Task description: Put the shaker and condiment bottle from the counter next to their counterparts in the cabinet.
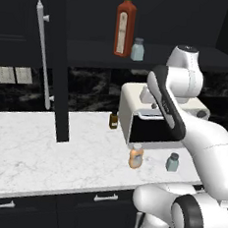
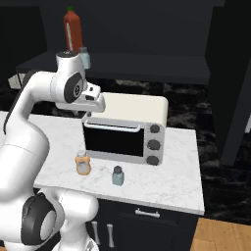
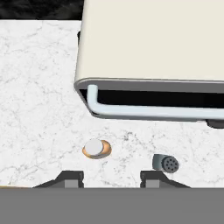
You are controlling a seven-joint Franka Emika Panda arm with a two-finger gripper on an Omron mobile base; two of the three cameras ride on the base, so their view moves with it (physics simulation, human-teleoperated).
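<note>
Hand view: nothing is held by the open gripper (image 3: 111,177), the condiment bottle (image 3: 96,148) and shaker (image 3: 166,163) are seen just ahead of the jaws on the counter (image 3: 39,109), neither yet shelved.

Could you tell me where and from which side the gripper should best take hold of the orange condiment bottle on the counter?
I would grip the condiment bottle around its narrow upper part under the pale cap, coming straight down. It stands upright on the counter, the toaster oven is close behind it, and the shaker stands apart beside it.
</note>
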